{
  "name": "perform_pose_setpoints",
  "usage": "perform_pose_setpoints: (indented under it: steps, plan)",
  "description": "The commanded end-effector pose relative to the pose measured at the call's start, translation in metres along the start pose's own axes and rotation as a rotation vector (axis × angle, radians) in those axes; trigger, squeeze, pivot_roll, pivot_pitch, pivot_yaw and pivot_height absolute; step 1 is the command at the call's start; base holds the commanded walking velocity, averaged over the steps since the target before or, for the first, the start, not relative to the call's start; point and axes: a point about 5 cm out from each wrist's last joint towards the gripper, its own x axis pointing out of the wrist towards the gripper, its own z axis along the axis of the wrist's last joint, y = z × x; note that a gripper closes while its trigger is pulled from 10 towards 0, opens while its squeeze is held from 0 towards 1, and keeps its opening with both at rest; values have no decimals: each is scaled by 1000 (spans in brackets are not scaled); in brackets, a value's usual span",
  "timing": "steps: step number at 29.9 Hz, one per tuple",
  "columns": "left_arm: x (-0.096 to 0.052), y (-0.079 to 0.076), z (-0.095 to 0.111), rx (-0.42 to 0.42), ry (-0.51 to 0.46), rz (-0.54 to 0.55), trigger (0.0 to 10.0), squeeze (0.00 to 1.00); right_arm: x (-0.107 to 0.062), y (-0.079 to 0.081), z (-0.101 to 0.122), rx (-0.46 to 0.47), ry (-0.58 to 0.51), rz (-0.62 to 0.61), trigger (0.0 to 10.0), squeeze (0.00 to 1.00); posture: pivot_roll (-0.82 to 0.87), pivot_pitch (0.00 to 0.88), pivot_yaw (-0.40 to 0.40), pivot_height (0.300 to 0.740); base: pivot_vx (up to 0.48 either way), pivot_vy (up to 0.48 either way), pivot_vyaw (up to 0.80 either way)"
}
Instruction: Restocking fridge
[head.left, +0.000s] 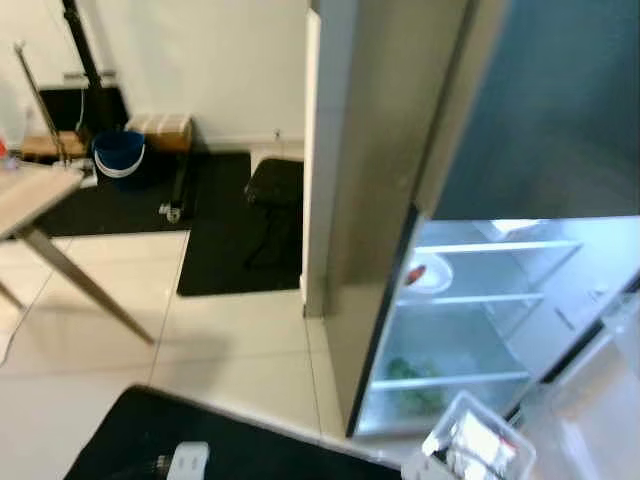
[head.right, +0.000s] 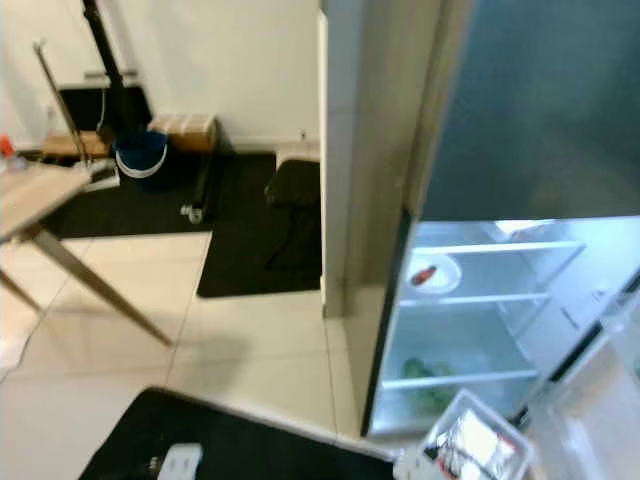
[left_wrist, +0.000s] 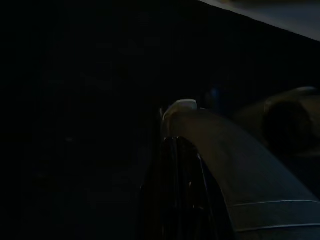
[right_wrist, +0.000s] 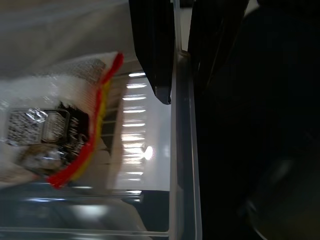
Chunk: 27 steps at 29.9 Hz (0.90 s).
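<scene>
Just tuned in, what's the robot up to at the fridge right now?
The robot stands before the open fridge, carrying a clear plastic bin low at its right. The right gripper is clamped on the bin's rim, a printed packet inside. A plate and greens already sit on the shelves.

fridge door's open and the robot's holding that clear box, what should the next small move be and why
Probably carry the clear container forward toward the open fridge. The right gripper clamps the container's rim, one finger on each side of the wall, with a packet inside. The container hangs low, in front of the lit shelves, not yet over any of them.
</scene>
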Motion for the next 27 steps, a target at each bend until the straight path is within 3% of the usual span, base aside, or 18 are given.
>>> perform_pose_setpoints:
  steps: [1,5,25,27]
  plan:
    - [-1,-2,-8,14,40,-11,10000,0,0,-1,1,6,-4,-6,10000,0,-39,0,-40,740,0,-469,0]
    - [-1,-1,-8,14,42,-9,10000,0,0,-1,2,4,-7,-6,10000,0,-38,0,-37,740,0,-399,0]
    - [0,-6,-12,5,46,-19,10000,0,0,1,3,-10,-12,2,10000,0,-44,0,-39,740,0,0,0]
    - [0,-8,-13,10,52,-30,10000,0,0,1,3,-11,-12,3,10000,0,-44,0,-39,740,0,-480,0]
